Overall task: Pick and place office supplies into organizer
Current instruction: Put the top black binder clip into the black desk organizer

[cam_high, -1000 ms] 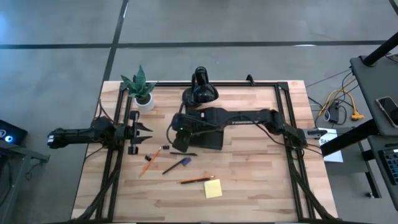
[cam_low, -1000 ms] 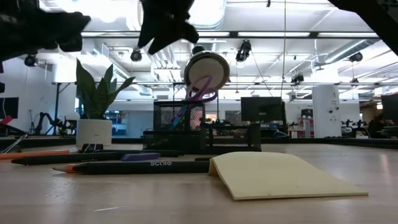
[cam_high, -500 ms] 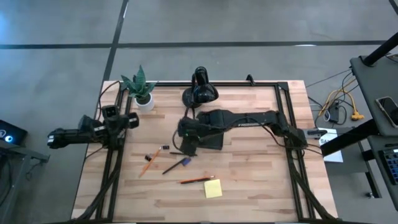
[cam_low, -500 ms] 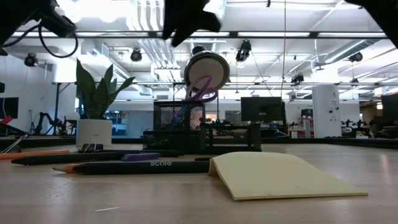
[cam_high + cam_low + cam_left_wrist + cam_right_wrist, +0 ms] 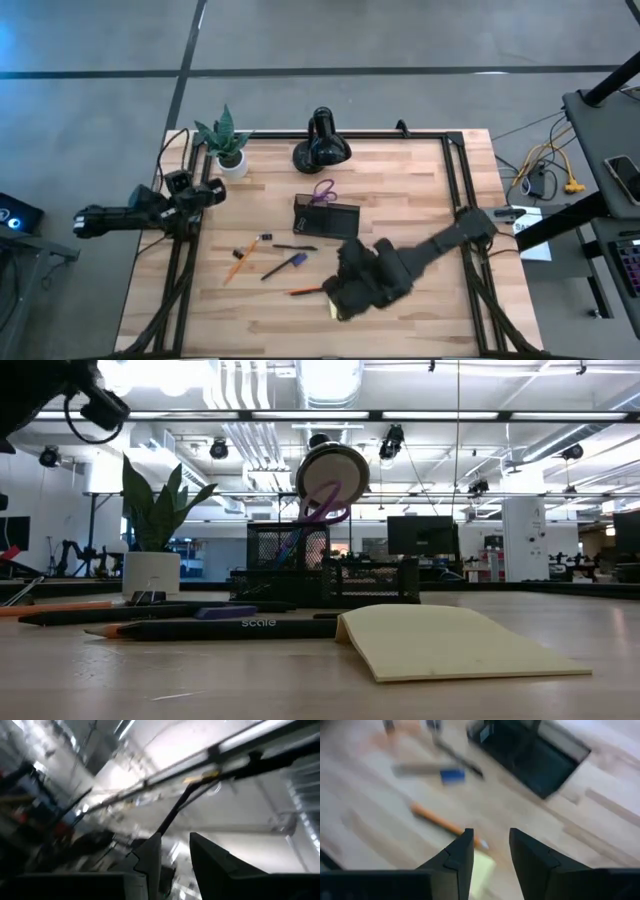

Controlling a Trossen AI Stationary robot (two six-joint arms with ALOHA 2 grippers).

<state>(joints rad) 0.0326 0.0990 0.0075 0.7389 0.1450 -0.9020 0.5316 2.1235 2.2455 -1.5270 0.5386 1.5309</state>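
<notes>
Right gripper (image 5: 490,852) is held over the yellow sticky-note pad (image 5: 479,869) and orange pencil (image 5: 445,824) near the table's front, well apart from the organizer (image 5: 326,217), jaws apart; both items could be pinched together if the descent is misaligned.

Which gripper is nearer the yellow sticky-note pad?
The right. The right gripper hovers right over the sticky-note pad, open, partly hiding it from above. The left gripper waits at the table's left edge near the plant.
</notes>
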